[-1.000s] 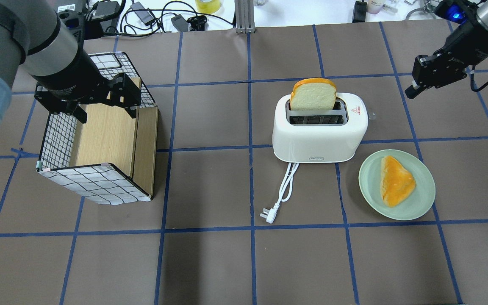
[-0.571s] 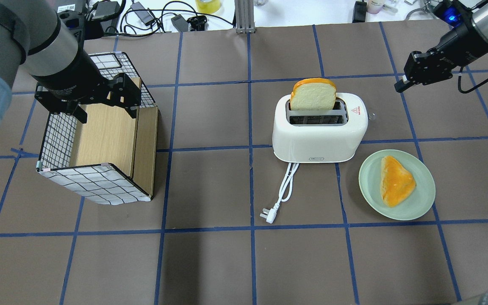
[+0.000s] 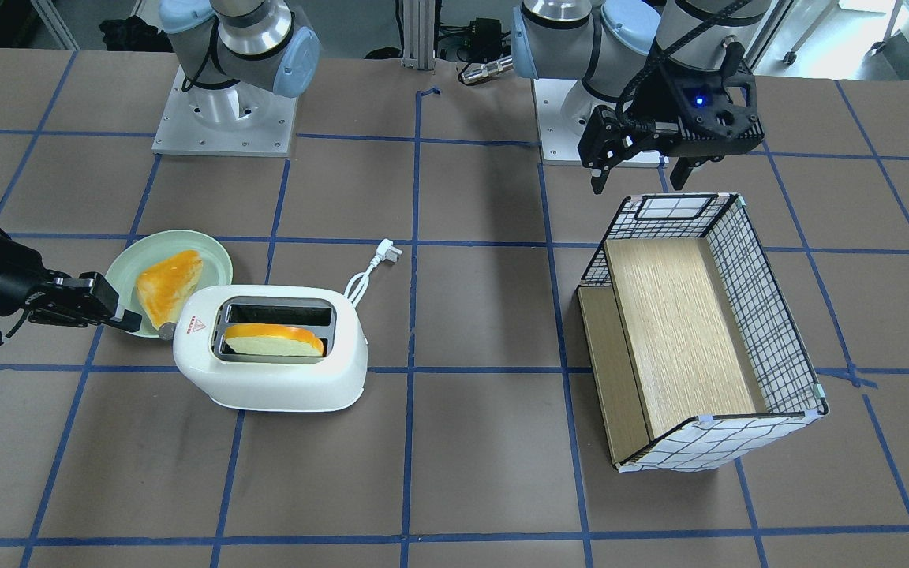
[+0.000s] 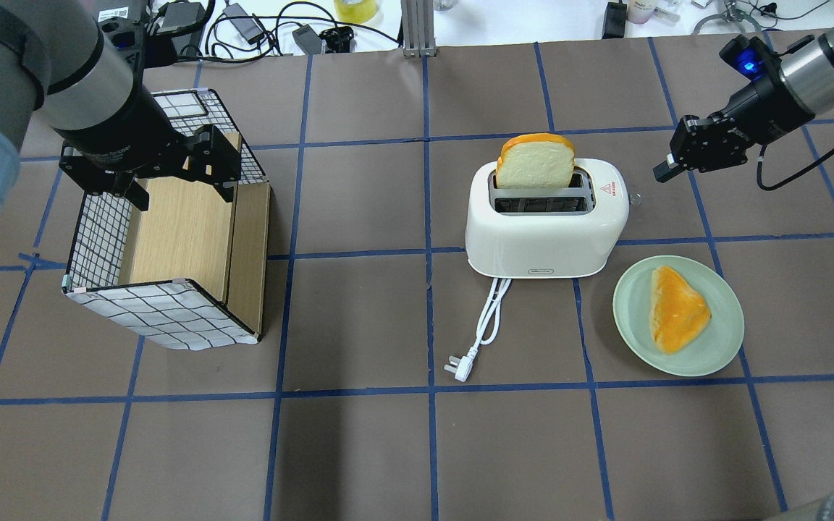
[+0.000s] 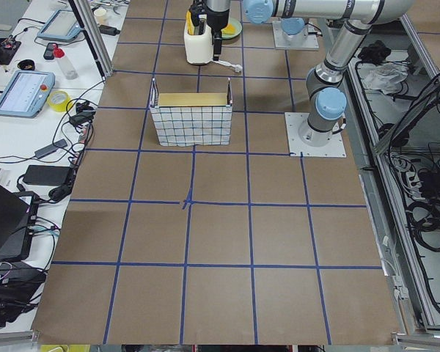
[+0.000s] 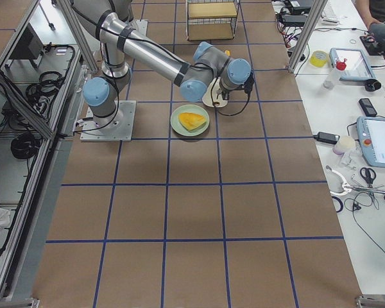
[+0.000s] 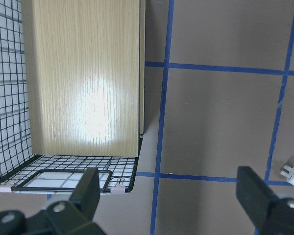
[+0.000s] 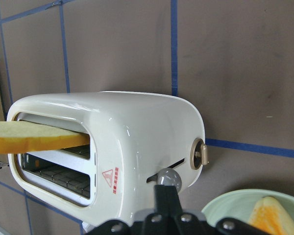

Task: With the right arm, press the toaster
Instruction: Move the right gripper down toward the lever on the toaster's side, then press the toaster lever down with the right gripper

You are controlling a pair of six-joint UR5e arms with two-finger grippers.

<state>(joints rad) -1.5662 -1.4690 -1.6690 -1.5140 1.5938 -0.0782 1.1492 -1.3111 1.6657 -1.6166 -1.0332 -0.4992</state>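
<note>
The white two-slot toaster [image 4: 547, 228] stands mid-table with a slice of bread [image 4: 536, 163] upright in its far slot. It also shows in the front view [image 3: 269, 371] and the right wrist view [image 8: 132, 142]. My right gripper [image 4: 659, 174] is shut and empty, just off the toaster's right end. In the right wrist view the right gripper [image 8: 166, 196] points at the grey lever knob [image 8: 167, 177], close to it, and a small gap shows in the overhead view. My left gripper [image 4: 182, 181] is open over the wire rack [image 4: 171, 304].
A green plate [image 4: 630, 304] with a second bread piece [image 4: 677, 307] lies right in front of the toaster's right end. The white cord and plug [image 4: 460, 365] trail toward me. The wire-and-wood rack [image 3: 738, 260] stands on the left side of the table.
My right gripper has moved left and down toward the toaster's right end. The left arm, toaster and bread have not moved.
</note>
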